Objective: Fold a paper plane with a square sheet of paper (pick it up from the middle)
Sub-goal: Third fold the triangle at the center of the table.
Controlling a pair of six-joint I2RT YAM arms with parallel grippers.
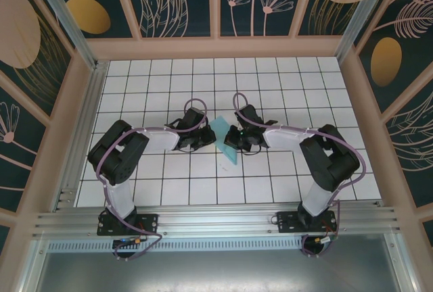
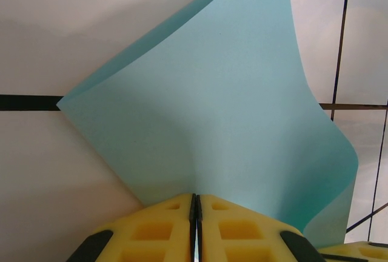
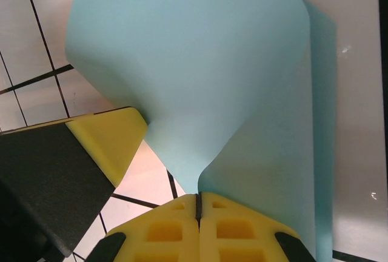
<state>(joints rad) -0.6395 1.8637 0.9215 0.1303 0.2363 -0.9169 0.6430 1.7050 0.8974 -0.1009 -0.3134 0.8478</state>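
Observation:
The square sheet of paper [image 1: 224,137] is light teal and held off the tiles between both arms at the table's middle. In the left wrist view the sheet [image 2: 212,110] bows upward and curls over at its right side. My left gripper [image 2: 194,198] is shut on its lower edge. My right gripper [image 3: 197,199] is also shut on the sheet [image 3: 200,62], which funnels down into the pinch. The left gripper's yellow finger [image 3: 109,141] shows close beside it. From above, the left gripper [image 1: 211,138] and right gripper [image 1: 235,140] face each other across the paper.
White grid tiles [image 1: 203,82] cover the table inside a wooden frame with patterned walls. An aluminium rail [image 1: 216,221] runs along the near edge by the arm bases. Open tile lies behind and to both sides of the arms.

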